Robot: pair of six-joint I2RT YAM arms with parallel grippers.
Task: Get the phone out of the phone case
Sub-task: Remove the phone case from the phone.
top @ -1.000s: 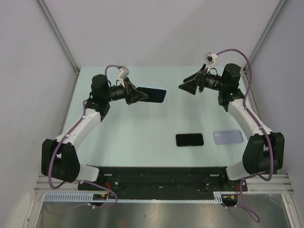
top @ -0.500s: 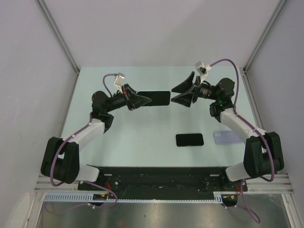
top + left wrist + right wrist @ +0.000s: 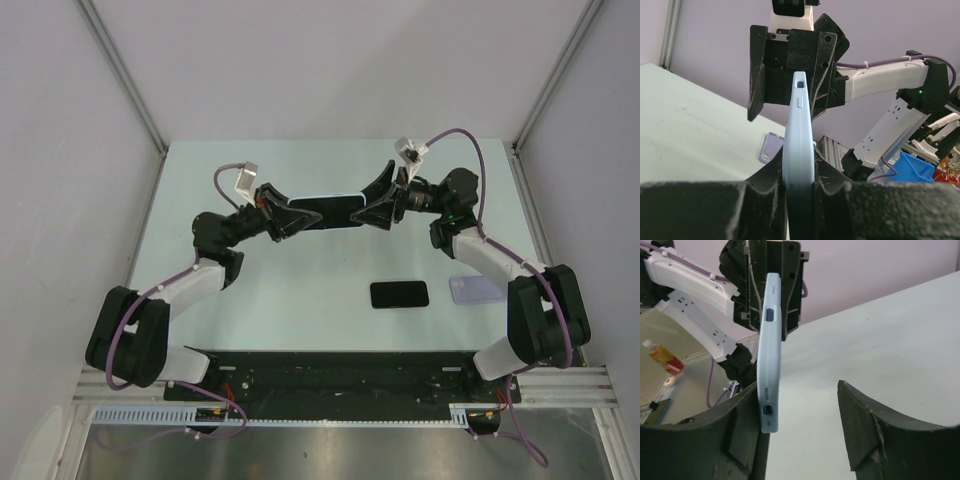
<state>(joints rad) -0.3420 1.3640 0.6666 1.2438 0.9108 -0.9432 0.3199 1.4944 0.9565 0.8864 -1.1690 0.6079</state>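
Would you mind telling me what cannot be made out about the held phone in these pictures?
Left wrist view: the near end of the light blue cased phone is buried between the left gripper's fingers.
Right wrist view: the phone is edge-on, so its screen is unseen.
Top view: whether the right gripper touches it is too small to tell.

Black phone (image 3: pixel 399 294), lilac case (image 3: pixel 480 290) at near-right.
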